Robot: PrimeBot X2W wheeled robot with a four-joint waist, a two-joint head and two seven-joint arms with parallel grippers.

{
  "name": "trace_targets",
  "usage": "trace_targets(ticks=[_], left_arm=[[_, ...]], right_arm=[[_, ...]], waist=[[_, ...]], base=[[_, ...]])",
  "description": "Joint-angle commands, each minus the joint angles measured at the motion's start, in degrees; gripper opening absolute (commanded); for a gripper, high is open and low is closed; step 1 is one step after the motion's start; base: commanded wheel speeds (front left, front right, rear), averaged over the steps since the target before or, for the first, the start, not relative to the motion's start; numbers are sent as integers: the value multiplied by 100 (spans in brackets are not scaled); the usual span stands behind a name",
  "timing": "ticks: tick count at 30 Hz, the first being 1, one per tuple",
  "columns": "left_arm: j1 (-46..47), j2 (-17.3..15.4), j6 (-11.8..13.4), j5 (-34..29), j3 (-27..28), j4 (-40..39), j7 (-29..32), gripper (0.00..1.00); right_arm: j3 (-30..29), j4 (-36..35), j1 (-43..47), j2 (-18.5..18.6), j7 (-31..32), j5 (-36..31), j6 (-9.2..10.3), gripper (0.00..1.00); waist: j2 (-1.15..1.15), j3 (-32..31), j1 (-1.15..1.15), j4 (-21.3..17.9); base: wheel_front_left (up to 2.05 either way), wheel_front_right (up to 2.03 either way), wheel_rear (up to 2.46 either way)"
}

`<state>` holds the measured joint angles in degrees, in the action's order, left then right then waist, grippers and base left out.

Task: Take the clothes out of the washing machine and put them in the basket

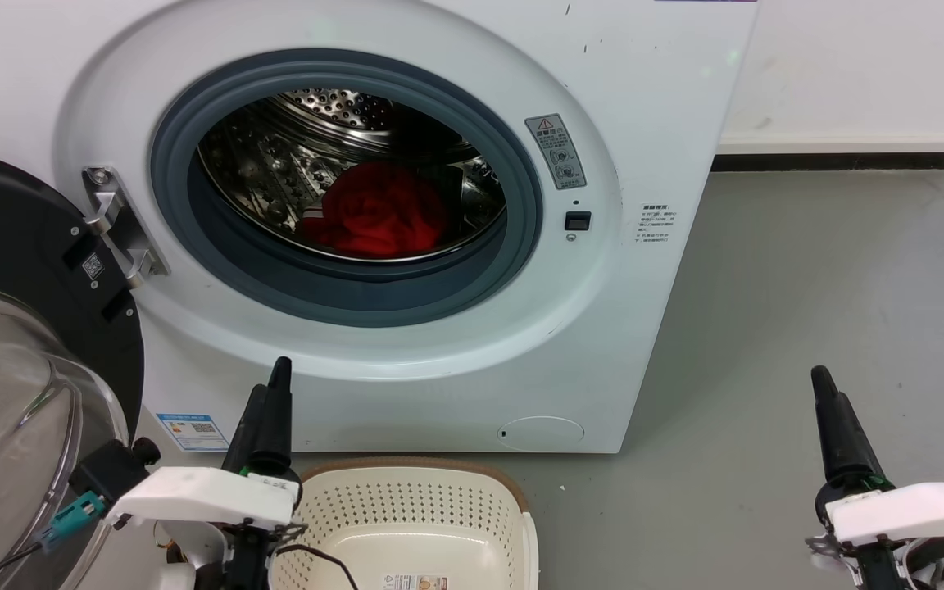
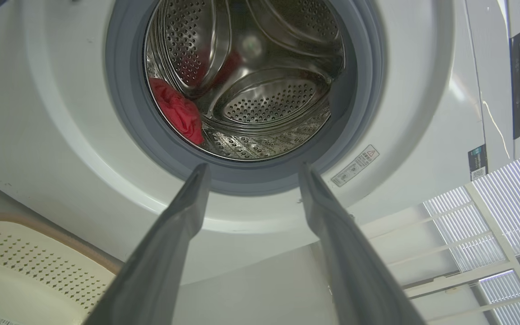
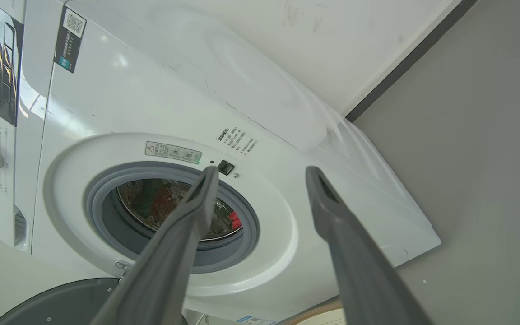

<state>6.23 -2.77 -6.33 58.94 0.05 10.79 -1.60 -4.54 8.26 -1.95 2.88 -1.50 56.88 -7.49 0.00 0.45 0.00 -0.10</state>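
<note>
Two grippers low before the washing machine (image 1: pixel 644 123), both released and empty. Far left of the left jaws: the black-rimmed glass door (image 1: pixel 29 328), swung wide open. Next, the left gripper (image 1: pixel 269 375), raised on a white wrist (image 1: pixel 201 496) from the lower left, long dark fingers (image 2: pixel 169 253) pointing up and forward at the machine's opening, tilted slightly rightward. Jaws spread apart in the left wrist view, the gap framing the lower arc of the grey rubber ring (image 2: pixel 124 113). Just right of and below those jaws: the basket (image 1: pixel 423 469), cream with a brown rim, on the grey floor (image 1: pixel 808 287) close to the machine's foot. Beyond and above the left jaws, well apart from them: the clothes (image 1: pixel 378 209), a red heap on the bottom of the perforated steel drum (image 1: pixel 333 106). Far right, well away from machine and basket: the right gripper (image 1: pixel 823 377), upright over the floor, leaning a little leftward. Jaws parted as well in the right wrist view, aimed at the machine's front, a scrap of red fabric glimpsed just beside one finger.
</note>
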Motion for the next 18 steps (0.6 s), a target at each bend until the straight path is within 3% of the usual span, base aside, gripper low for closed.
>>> trace_targets(ticks=[1,18], left_arm=[[176,-25,19,-204,-36,-91,-46,100],[264,-212,344,-1847,-480,62,-382,100]], right_arm=[[8,-102,-1,8,-49,-197,-1,100],[31,-192,163,6,-296,-1807,-1,100]], waist=[[0,-1,0,2],[0,-20,0,17]], base=[[0,0,0],[0,0,0]])
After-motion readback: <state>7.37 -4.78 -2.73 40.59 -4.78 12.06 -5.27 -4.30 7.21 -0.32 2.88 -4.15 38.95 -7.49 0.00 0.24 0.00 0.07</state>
